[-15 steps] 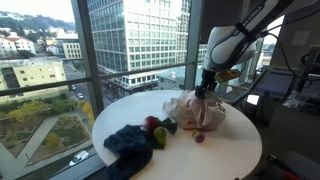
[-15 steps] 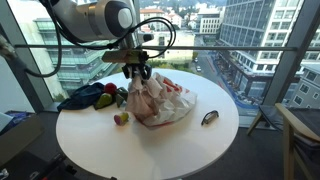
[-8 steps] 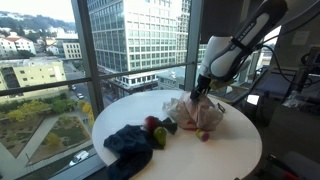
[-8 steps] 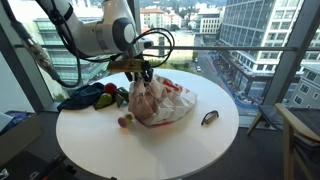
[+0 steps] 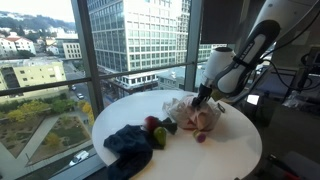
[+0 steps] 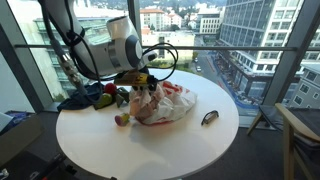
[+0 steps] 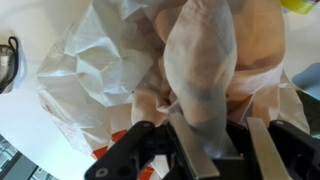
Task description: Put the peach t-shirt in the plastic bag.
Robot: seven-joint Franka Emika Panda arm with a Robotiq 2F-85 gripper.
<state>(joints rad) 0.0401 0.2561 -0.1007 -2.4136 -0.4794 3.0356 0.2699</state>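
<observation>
Shirt (image 7: pixel 200 60), where is it? asks Mia.

It is a peach lump at the mouth of the bag (image 7: pixel 85 70), says Ben. In the wrist view the bag's white side lies at 9 o'clock from the lump. In an exterior view the bag (image 6: pixel 172 103) sits near 12 o'clock on the table (image 6: pixel 150 150).

Is the gripper (image 7: pixel 220 128) holding it?

I think so. Cloth sits between its two fingers, so it looks clenched on the shirt.

How does it do this bit well?

It should push the lump deep down, past the rim of the bag, and go slowly. The bag is thin and may slide on the table. It should only let go when the shirt is well inside. Then it should open wide and lift straight up, so no cloth hangs on a finger and comes back out.

What is different from a second ago?

In both exterior views the gripper (image 5: pixel 203 98) already leaned over the bag then. Now it is lower and it still leans, and the arm bends over more. The bag is in the same spot. The little round thing (image 5: pixel 199 137) at 6 o'clock from the bag has not moved either.
</observation>
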